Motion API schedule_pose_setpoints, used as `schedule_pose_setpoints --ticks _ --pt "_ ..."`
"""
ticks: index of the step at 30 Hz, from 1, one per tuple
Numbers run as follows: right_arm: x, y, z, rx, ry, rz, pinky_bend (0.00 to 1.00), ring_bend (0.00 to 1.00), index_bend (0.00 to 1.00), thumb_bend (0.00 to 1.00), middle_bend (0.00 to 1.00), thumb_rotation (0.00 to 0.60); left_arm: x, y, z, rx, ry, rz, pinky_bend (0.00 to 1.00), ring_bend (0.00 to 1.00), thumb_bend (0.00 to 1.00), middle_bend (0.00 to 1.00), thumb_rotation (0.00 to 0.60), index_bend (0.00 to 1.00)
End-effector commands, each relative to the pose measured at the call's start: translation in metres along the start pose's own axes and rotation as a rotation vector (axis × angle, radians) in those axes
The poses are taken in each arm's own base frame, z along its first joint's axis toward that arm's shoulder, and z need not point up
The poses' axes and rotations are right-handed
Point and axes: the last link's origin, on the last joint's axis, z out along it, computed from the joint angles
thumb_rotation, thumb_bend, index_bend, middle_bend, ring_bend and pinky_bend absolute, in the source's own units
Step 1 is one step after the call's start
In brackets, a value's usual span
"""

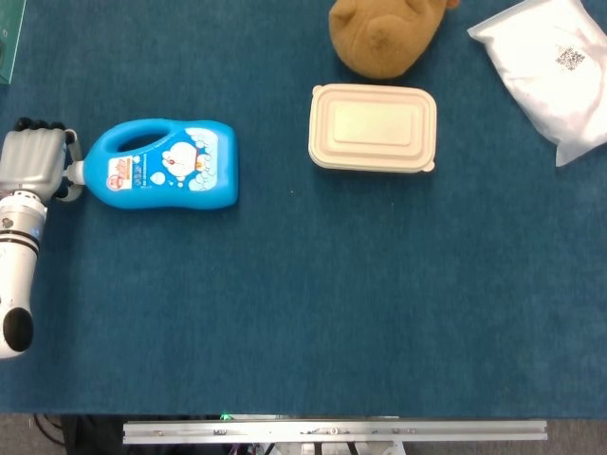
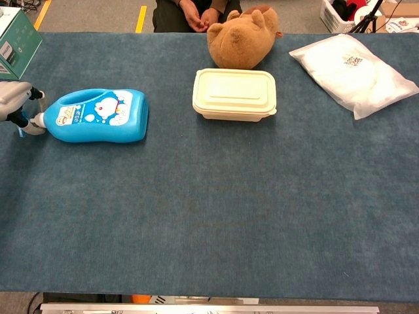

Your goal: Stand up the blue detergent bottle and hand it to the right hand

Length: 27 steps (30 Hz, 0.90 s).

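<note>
The blue detergent bottle (image 1: pixel 163 176) (image 2: pixel 95 116) lies on its side at the left of the table, cartoon label up, white cap (image 1: pixel 78 172) pointing left. My left hand (image 1: pixel 36 161) (image 2: pixel 13 103) is right at that cap end, its fingers curled around the cap and neck. The cap sits between the thumb and the fingers. How tightly they hold it does not show. My right hand appears in neither view.
A cream lidded food box (image 1: pixel 373 128) (image 2: pixel 234 94) sits at mid-table, with a brown plush bear (image 1: pixel 384 33) (image 2: pixel 239 39) behind it. A white plastic bag (image 1: pixel 552 66) (image 2: pixel 353 70) lies at the far right. A green box (image 2: pixel 14 42) stands at the far left edge.
</note>
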Motion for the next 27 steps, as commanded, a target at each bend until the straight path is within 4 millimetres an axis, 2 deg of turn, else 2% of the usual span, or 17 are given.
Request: schedule_pose_setpoints --ticks 1,14,27 --pt "0.000 0.000 -0.001 0.001 0.002 0.001 0.26 0.11 0.06 0.12 0.21 0.600 0.009 0.000 -0.007 -0.047 0.038 0.002 0.14 0.24 0.34 0.33 0.600 0.65" --pt "-0.002 -0.005 -0.001 0.017 0.000 0.001 0.26 0.11 0.06 0.11 0.21 0.600 0.054 0.003 -0.041 -0.287 0.247 0.121 0.14 0.26 0.34 0.36 0.600 0.66" --pt "-0.004 -0.006 -0.003 0.019 -0.001 0.003 0.26 0.11 0.06 0.11 0.21 0.600 0.084 0.017 -0.076 -0.506 0.483 0.270 0.15 0.26 0.34 0.36 0.600 0.67"
